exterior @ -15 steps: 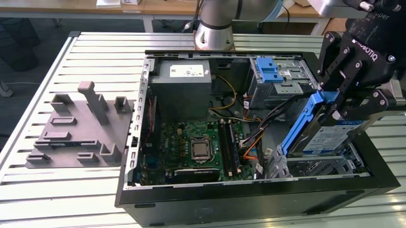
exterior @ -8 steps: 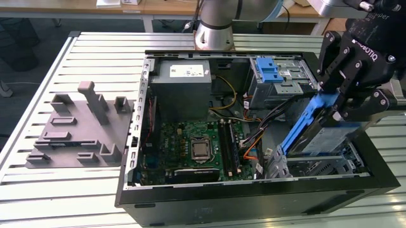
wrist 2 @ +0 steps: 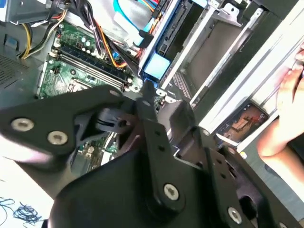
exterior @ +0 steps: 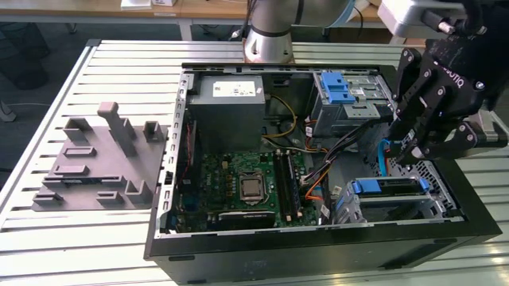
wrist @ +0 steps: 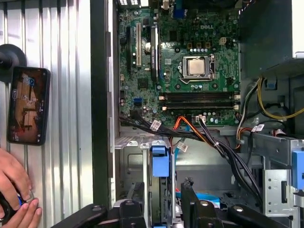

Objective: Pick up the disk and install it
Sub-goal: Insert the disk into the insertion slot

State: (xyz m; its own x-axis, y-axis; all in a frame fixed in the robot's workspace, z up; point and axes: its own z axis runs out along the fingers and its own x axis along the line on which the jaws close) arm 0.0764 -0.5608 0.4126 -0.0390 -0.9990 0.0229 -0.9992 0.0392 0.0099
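Hovering over the open computer case (exterior: 318,250): gripper (exterior: 409,154), fingers spread, grasping nothing. Disk (wrist: 160,164): set on edge in a drive bay inside the case, blue carrier tab showing, between the two fingers (wrist: 135,204) and touching neither. First wrist view adds, outside the case wall: phone (wrist: 28,104); a person's hand (wrist: 14,183). Exterior view adds, beside the case: grey fixture block (exterior: 99,161); inside the case: power-supply box (exterior: 230,98).
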